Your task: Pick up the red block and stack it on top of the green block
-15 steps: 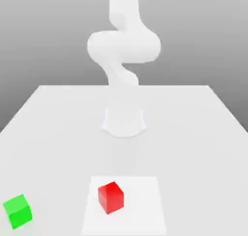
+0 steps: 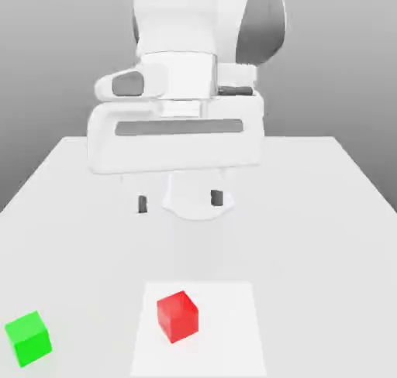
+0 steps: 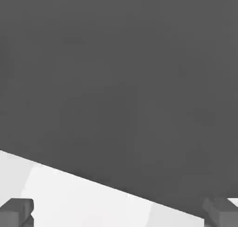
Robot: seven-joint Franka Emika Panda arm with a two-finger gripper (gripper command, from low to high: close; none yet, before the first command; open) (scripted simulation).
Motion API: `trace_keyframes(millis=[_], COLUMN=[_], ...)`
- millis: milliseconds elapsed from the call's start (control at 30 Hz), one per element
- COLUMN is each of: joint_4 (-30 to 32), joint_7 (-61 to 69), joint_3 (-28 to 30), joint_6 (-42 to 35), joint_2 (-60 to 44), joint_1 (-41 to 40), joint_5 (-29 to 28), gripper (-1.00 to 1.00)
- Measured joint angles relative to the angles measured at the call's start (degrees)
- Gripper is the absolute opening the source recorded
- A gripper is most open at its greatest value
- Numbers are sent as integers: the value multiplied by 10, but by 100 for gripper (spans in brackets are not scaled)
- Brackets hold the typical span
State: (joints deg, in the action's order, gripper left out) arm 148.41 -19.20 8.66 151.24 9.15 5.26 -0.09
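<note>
Gripper (image 2: 180,202) wide open, nothing btwn the fingers, dark pads (image 2: 143,204) well apart; hangs above the worktop (image 2: 302,252), in front of the white arm base (image 2: 198,198) in ext. view. Both fingertips also seen in hand view, spread apart w/ a gap btwn. White hand body (image 2: 177,140) w/ a dark strip across it sits right above the fingers, rest of the arm (image 2: 177,20) goes up out of ext. view, dark section on the ext. view's right side of it

Red block (image 2: 177,317) = small plain cube, on the white square (image 2: 225,330) lying on the worktop, a bit toward the ext. view's left of the square's middle, turned so a corner edge faces the cam; gripper not touching it, well apart

Green block (image 2: 29,339) = similar size cube, on the worktop near ext. view's left edge, off the white square, also turned at an angle. Red & green apart, not stacked, both closer to the cam than the arm base

Worktop light grey, bg grey. Hand view: big dark grey area (image 3: 119,82), slanted edge, pale surface next to it
</note>
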Motion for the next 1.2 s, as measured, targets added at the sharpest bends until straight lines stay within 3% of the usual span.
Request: trace_keyframes(millis=[200,367,400,633,833,1200], joint_4=[52,43,41,40,55,-132], joint_7=[99,139,143,143,106,-119], joint_3=[4,-27,-35,-37,-14,113], joint_6=[69,152,168,170,78,-30], joint_2=[-125,-230,-248,-251,-144,-234], joint_1=[-5,-27,-34,-36,-27,-144], joint_5=[19,60,67,66,20,95], gripper=[0,0,-100,-100,-100,-100])
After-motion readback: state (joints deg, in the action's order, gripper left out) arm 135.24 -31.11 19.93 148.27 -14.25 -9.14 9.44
